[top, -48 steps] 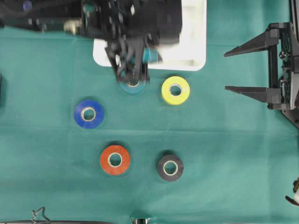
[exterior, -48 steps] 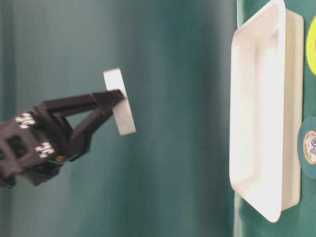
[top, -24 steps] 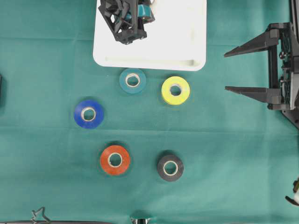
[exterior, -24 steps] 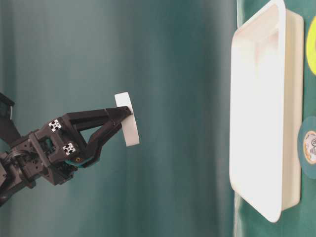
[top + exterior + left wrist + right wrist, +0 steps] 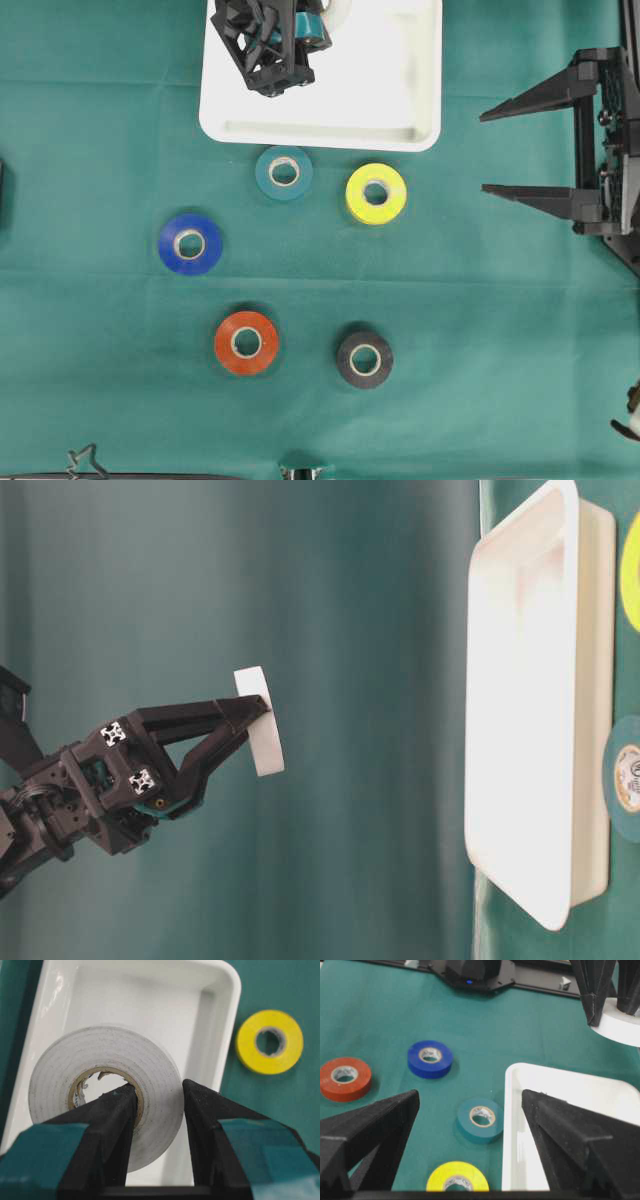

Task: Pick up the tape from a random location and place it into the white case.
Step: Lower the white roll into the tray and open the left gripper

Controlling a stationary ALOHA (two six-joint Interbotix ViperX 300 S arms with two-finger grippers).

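1. We see the left hand point(image 5: 159, 1110) clamped on a white tape roll point(image 5: 107, 1092): one finger goes through the core, the other presses the outer face of the roll.
2. The roll stands on edge in that grip, at the fingertips, raised off the table.
3. In the table-level view the left hand point(image 5: 255, 715) carries the white tape roll point(image 5: 258, 722) well apart from the white case point(image 5: 540, 700), with clear air between them.
4. From overhead the left hand point(image 5: 290, 40) sits over the left part of the white case point(image 5: 400, 90); only a sliver of the roll shows at the top edge.
5. The wrist view puts the case point(image 5: 150, 1005) right behind the held roll, interior bare.
6. The right hand point(image 5: 530, 145) is parked at the right edge, fingers spread wide, nothing between them.
7. Loose rolls lie flat on the green table point(image 5: 480, 340): teal roll point(image 5: 284, 172) just beside the case's near rim, yellow roll point(image 5: 376, 193) next to it, blue roll point(image 5: 190, 243), red roll point(image 5: 246, 342), black roll point(image 5: 364, 359).
8. None of the loose rolls touch each other or the case.
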